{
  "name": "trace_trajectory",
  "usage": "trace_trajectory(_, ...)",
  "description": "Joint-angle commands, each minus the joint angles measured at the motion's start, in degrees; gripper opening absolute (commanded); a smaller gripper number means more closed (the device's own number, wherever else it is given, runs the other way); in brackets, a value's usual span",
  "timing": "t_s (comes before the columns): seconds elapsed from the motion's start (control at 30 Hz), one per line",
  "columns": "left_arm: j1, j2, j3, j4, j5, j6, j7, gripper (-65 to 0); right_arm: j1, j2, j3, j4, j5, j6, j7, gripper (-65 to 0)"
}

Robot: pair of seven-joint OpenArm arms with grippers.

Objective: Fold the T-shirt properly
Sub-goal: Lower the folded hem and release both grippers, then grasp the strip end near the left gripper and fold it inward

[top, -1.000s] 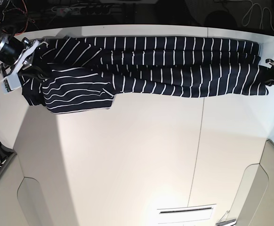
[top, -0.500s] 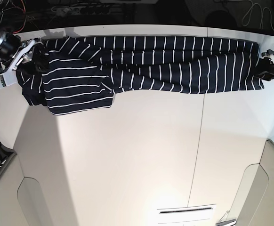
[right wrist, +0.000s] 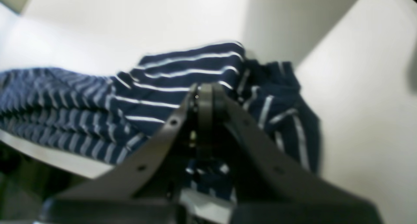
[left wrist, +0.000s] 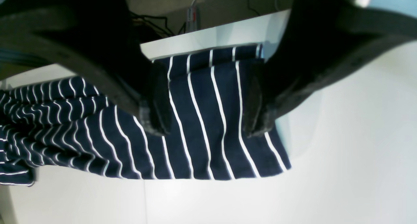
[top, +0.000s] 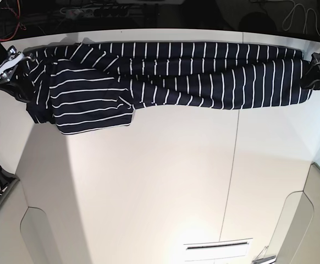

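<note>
Between folds: T-shirt (top: 171, 77) stretched along frame top, left gripper (left wrist: 208, 97) open over hem, right gripper (right wrist: 203, 97) shut, apparently empty; next, regrasp for crosswise fold.

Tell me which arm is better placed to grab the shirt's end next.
Left: its pincer stands open over the T-shirt hem. The right pincer is shut, apparently empty.

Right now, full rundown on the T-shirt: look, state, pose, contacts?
The T-shirt is dark navy soft fabric with thin white stripes. It lies as a long folded band along the far edge of the white table, a sleeve flap folded over at the base view's left. The left gripper hangs open over one end, fingers apart and gripping nothing. The right gripper is shut by the other, bunched end; no cloth visibly pinched.
</note>
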State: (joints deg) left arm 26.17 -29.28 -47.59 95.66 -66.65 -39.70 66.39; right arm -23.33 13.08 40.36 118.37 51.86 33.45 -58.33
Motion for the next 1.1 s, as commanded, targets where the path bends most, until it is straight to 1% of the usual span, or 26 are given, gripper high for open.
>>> trace_trajectory(0.0, 0.3, -1.0, -0.5, 0.6, 0.7, -0.3, -2.7, -26.1, 0.1, -0.1, -0.2, 0.4, 1.1, 0.3, 2.0, -65.0)
trace_trajectory(0.07, 0.8, -0.5, -0.3, 0.5, 3.9, -0.3, -6.1, -26.1, 0.1, -0.9, -1.7, -0.7, 0.5, 0.3, 2.3, -65.0)
trace_trajectory(0.1, 0.8, -0.2, -0.3, 0.2, 4.6, -0.3, -6.7, -26.1, 0.1, -0.9, -2.9, -1.7, -0.3, 0.4, 2.6, -65.0)
trace_trajectory(0.23, 0.8, 0.2, -0.3, -2.9, 4.6, -0.3, -8.3, -26.1, 0.2, -0.8, -8.0, -7.8, -7.0, 0.4, 7.1, -65.0)
trace_trajectory(0.33, 0.7, 0.3, -0.3, -6.9, 4.3, -0.3, -9.5, -26.0, 0.3, -0.9, -11.5, -13.3, -9.5, 0.4, 9.0, -65.0)
trace_trajectory(0.5, 0.5, 0.9, -0.3, -11.1, 2.8, -0.3, -9.6, -26.0, 2.4, -0.9, -14.2, -19.4, -9.4, 0.4, 8.8, -65.0)
trace_trajectory(0.63, 0.5, 3.0, -0.3, -11.5, 2.4, -0.3, -9.4, -26.0, 3.6, -0.9, -14.3, -19.9, -9.2, 0.4, 8.6, -65.0)
trace_trajectory(0.77, 0.5, 4.4, 0.9, -11.5, 0.3, -0.3, -9.1, -26.0, 4.9, -0.9, -14.3, -19.9, -7.3, 0.4, 6.5, -65.0)
trace_trajectory(0.87, 0.5, 4.7, 2.9, -11.5, -0.7, -0.3, -8.3, -26.0, 5.6, -0.9, -14.3, -19.9, -6.1, 0.4, 4.7, -65.0)
trace_trajectory(1.03, 0.5, 4.7, 8.5, -11.5, -1.4, -0.3, -8.1, -26.3, 5.5, -0.9, -14.3, -19.9, -5.9, 0.4, 4.7, -65.0)
trace_trajectory(1.07, 0.5, 4.7, 9.6, -11.5, -1.3, -0.3, -8.1, -27.7, 5.5, -0.9, -14.3, -19.9, -5.9, 0.4, 4.6, -65.0)
